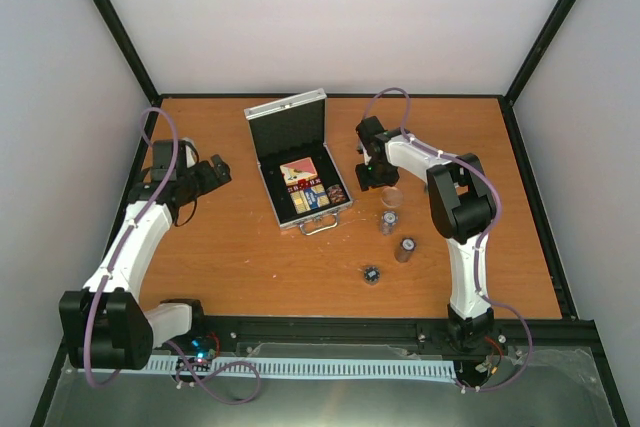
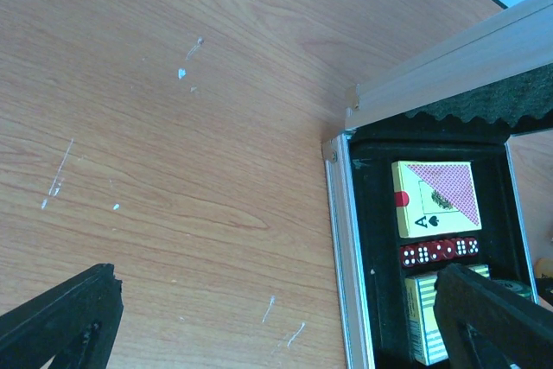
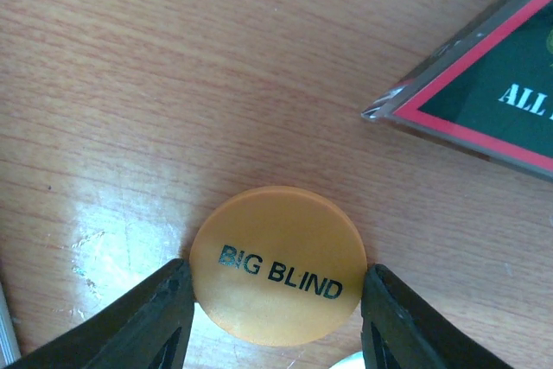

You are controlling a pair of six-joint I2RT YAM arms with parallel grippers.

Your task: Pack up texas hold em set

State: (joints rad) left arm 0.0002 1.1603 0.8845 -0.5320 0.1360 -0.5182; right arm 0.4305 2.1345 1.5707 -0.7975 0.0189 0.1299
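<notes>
The silver case (image 1: pixel 262 143) lies open at the table's middle back, lid up, with card decks and red dice (image 2: pixel 439 252) in its black lining (image 2: pixel 371 239). My right gripper (image 1: pixel 369 175) is just right of the case, and its fingers (image 3: pixel 143 321) press both edges of the orange "BIG BLIND" disc (image 3: pixel 278 264) at the table top. The triangular button (image 3: pixel 492 97) lies beside it. A clear disc (image 1: pixel 390 196) and three small dark chip stacks (image 1: pixel 387 221) (image 1: pixel 405 249) (image 1: pixel 371 274) stand in front of the case's right side. My left gripper (image 1: pixel 214 173) is open and empty, left of the case.
The case's metal handle (image 1: pixel 320 226) points toward the arms. Its silver rim (image 2: pixel 339 239) runs close to my left gripper's right finger (image 2: pixel 492 317) in the left wrist view. Grey walls and black frame posts bound the table on three sides.
</notes>
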